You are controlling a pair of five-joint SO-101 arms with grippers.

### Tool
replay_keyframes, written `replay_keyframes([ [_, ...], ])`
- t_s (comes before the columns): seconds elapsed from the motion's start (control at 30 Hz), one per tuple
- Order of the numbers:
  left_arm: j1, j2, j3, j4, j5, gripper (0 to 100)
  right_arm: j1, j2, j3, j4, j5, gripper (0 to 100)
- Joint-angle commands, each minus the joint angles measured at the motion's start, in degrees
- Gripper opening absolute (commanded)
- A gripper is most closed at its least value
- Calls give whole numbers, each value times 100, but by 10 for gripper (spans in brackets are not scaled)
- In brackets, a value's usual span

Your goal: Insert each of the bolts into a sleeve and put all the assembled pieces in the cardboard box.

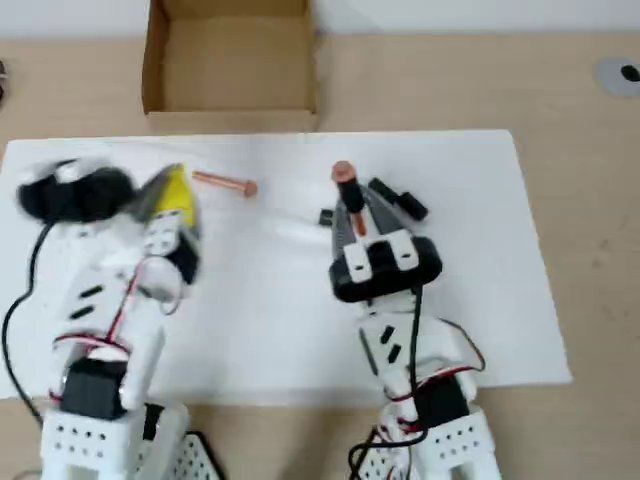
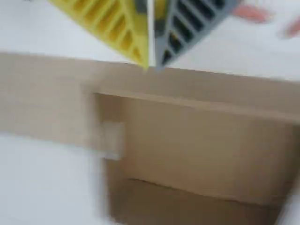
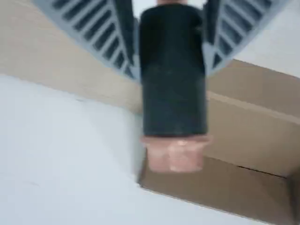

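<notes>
In the right wrist view my right gripper [image 3: 171, 70] is shut on a black sleeve [image 3: 173, 93], and a copper bolt head [image 3: 174, 152] sticks out of the sleeve's end. From above, this gripper [image 1: 352, 200] holds the piece [image 1: 345, 182] near the middle of the white sheet, pointing toward the cardboard box [image 1: 230, 60]. A loose copper bolt [image 1: 225, 183] lies on the sheet between the arms. Just left of it is my left gripper [image 1: 178, 180]. Its yellow and grey fingers [image 2: 136, 42] are shut with nothing between them, and they face the box wall [image 2: 187, 140].
Loose black sleeves [image 1: 400, 200] lie just right of the right gripper, and a small black piece [image 1: 326, 216] lies to its left. The white sheet [image 1: 480, 280] covers most of the table. A grey disc [image 1: 620, 75] sits at the far right edge.
</notes>
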Motion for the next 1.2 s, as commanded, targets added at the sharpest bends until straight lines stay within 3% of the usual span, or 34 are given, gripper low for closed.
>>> replay_keyframes([
  [0.0,-1134,-602,756,-35,-18,12,110,-646,-629,-18,44,12],
  [0.17,-2110,-1613,1934,-281,-18,12,-22,-593,-1235,-35,79,12],
  [0.3,-2356,-2185,2541,-738,-18,12,-259,-180,-1560,-26,466,11],
  [0.6,-2365,-2114,3033,-932,-18,13,-277,2659,-3002,-149,290,11],
  [0.93,-2365,-2114,3024,-932,-18,13,-198,5525,-3969,-1864,79,11],
  [1.17,-2321,-2114,3024,-905,-18,13,-198,7451,-5305,-2365,79,11],
])
